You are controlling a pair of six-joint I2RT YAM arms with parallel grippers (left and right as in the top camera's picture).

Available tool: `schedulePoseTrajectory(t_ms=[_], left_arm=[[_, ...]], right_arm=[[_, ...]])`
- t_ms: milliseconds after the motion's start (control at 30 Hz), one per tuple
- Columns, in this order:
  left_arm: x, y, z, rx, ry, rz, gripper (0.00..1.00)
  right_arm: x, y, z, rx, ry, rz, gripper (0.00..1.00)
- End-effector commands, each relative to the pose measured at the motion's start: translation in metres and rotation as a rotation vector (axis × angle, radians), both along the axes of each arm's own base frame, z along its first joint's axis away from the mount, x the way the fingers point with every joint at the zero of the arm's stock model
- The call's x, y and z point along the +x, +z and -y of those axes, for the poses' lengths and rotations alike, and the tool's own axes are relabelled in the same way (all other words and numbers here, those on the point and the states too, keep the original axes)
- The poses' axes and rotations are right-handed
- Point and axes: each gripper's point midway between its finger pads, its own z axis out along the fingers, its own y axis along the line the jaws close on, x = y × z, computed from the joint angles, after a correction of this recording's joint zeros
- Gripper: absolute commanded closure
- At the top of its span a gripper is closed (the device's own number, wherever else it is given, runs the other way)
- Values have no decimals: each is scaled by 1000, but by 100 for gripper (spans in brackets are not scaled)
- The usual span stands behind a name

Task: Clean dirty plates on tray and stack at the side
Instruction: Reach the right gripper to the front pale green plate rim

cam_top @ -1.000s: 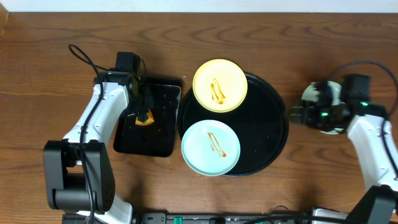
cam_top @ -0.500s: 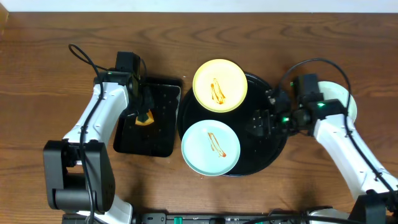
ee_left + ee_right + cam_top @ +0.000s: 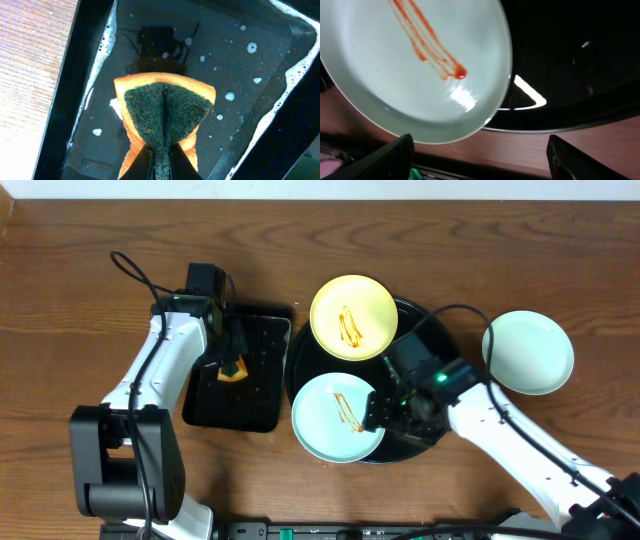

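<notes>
Orange-streaked mint plate (image 3: 395, 75) is seen beyond spread right fingers (image 3: 395, 155) in the wrist view; only overhead is it placed at the tray (image 3: 303, 362)'s 7 o'clock. A sponge (image 3: 165, 112) is pinched by the left fingers (image 3: 142, 162).

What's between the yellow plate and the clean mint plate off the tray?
Overhead view: bare tray, then a strip of wooden table, lie between yellow plate and clean mint plate; the right arm's cable arcs above.
</notes>
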Motion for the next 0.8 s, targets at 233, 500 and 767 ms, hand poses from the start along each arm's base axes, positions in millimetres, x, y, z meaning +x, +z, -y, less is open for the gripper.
schedulePoseTrajectory(t_ms=[233,500,767], left_arm=[[-2,3,-2,3,-9,5,92],[-2,3,-2,3,-9,5,92],[-3,3,-2,3,-9,2,92]], right_arm=[[-35,-11,-45,-80,-194,-23,19],[-47,-31,-63,-98,-193,-67,17],[-49,-43,-67,-112,-212,-102,16]])
